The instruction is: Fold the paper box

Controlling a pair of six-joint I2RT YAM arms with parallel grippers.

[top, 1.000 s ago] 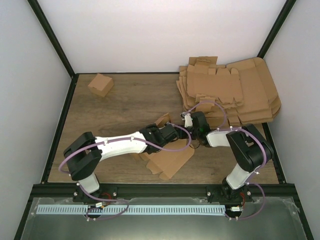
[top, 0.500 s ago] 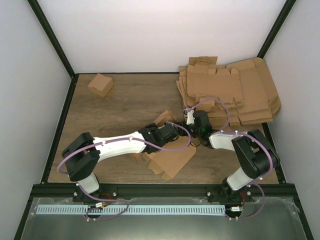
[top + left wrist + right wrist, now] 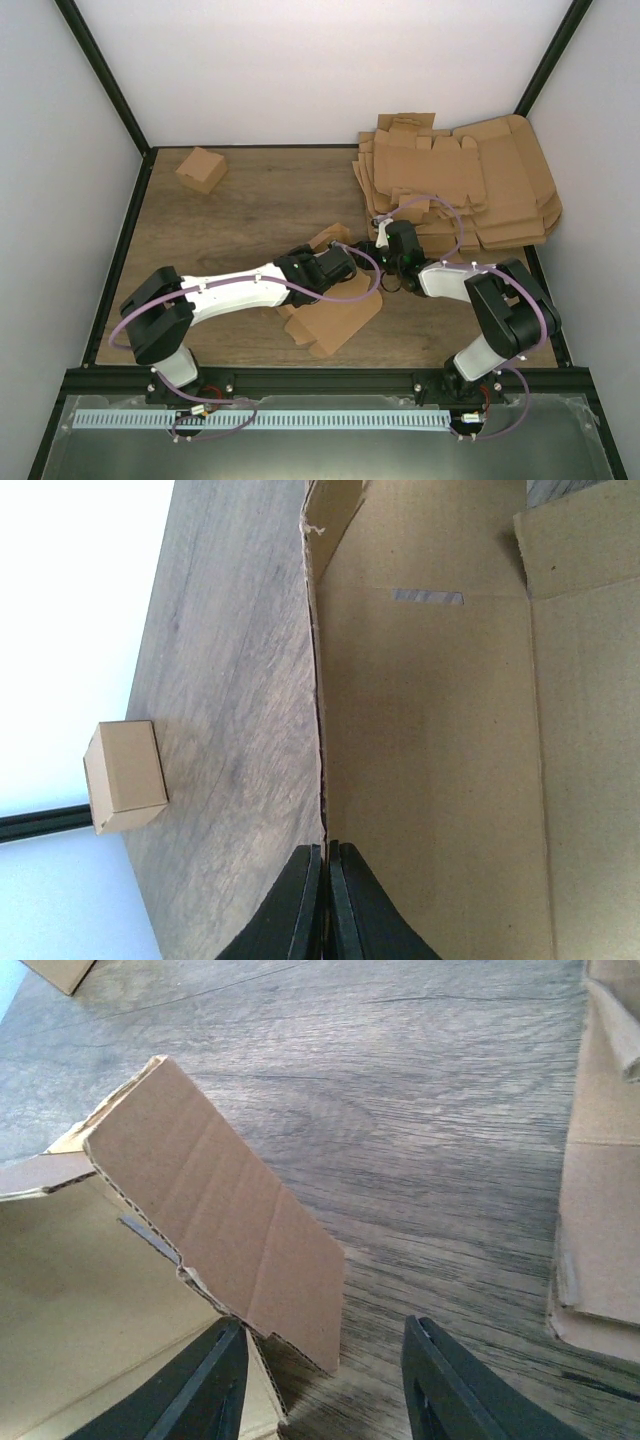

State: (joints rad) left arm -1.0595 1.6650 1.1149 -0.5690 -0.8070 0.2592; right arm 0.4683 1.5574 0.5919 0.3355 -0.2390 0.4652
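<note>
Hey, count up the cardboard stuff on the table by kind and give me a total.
Part-folded box: 1
Closed small box: 1
Stack of flat blanks: 1 (the sheets in it can't be counted)
Total: 3

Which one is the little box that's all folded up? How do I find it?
Look at the wooden table, then its far left corner. The small closed box sits there alone, folded shut, unlike the flat cardboard blanks piled far right.
</note>
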